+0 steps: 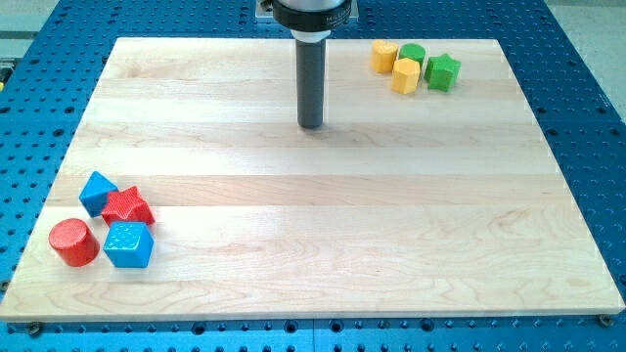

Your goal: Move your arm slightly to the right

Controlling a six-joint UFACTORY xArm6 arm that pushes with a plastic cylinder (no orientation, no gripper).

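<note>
Touching no block, my tip [310, 125] is resting on the wooden board [313, 244] (upper middle), holding nothing. Yellow cylinder [384, 56], green cylinder [413, 54], yellow block [406, 75] and green star [442, 71] are clustering toward the view's upper right; blue block [97, 192], red star [127, 206], red cylinder [73, 242] and blue cube [129, 244] are sitting close together at lower left.

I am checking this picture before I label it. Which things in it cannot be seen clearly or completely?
- Arm: cut off by the view's top edge; only the rod down to my tip shows.
- Green cylinder: partly covered by the yellow block in front.
- Red star block: lower part hidden by the blue cube.
- Blue block: exact shape unclear, partly behind the star.
</note>
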